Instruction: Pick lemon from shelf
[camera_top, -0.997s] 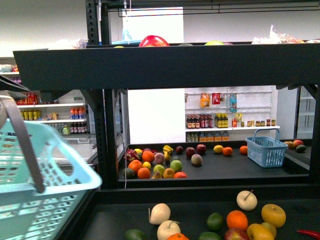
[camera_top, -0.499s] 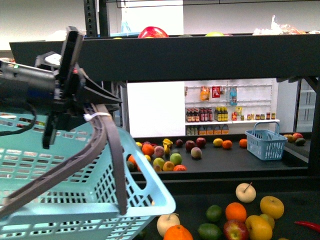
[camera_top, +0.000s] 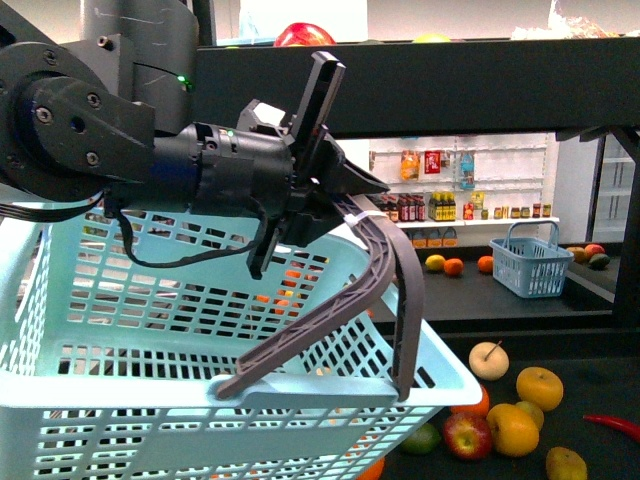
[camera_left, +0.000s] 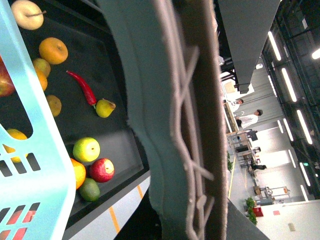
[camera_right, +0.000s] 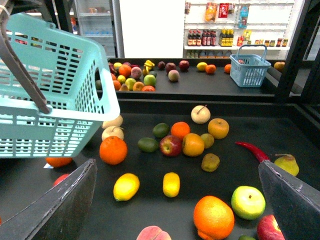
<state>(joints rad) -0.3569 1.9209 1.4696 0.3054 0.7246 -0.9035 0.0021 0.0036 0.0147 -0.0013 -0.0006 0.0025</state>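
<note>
The lemon (camera_right: 126, 186) lies untouched on the shelf's (camera_right: 240, 175) dark tier among other fruit, ahead of the right pincer (camera_right: 176, 165) and roughly under the gap between its widely spread fingers. Within the last second the left pincer (camera_top: 335, 195), clamped on the handle (camera_top: 405, 300) of the pale blue basket (camera_top: 200, 330), has swung it up to hang just below itself, so a drop-off seems ready though the pick has not begun. Nothing shows inside that basket; the small blue basket (camera_top: 530, 268) far beyond both pincers is too distant to judge.
</note>
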